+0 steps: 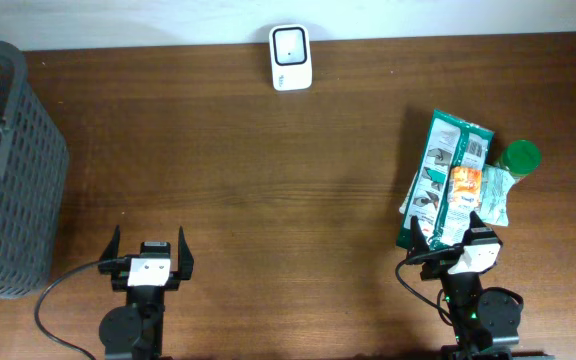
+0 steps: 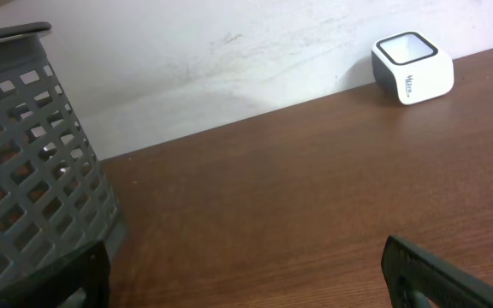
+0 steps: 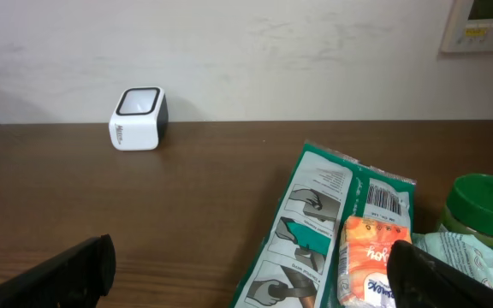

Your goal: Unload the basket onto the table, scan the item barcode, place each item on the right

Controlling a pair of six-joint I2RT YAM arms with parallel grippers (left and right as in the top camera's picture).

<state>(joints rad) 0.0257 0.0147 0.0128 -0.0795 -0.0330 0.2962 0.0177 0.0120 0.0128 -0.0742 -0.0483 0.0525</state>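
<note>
A white barcode scanner (image 1: 291,57) (image 2: 412,66) (image 3: 138,118) stands at the table's far edge, its window facing up. At the right lies a pile of items. A green-and-white packet (image 1: 446,175) (image 3: 332,222) shows a barcode (image 3: 386,198) on its upper face. A small orange pack (image 1: 465,185) (image 3: 368,257) rests on it. My right gripper (image 1: 450,235) (image 3: 251,265) is open over the pile's near end, holding nothing. My left gripper (image 1: 149,245) (image 2: 246,274) is open over bare wood at the near left.
A grey slotted basket (image 1: 8,170) (image 2: 24,154) stands at the left edge. A green-lidded jar (image 1: 519,158) (image 3: 484,205) and a pale green packet (image 1: 495,195) (image 3: 465,252) lie beside the pile. The wall runs right behind the scanner.
</note>
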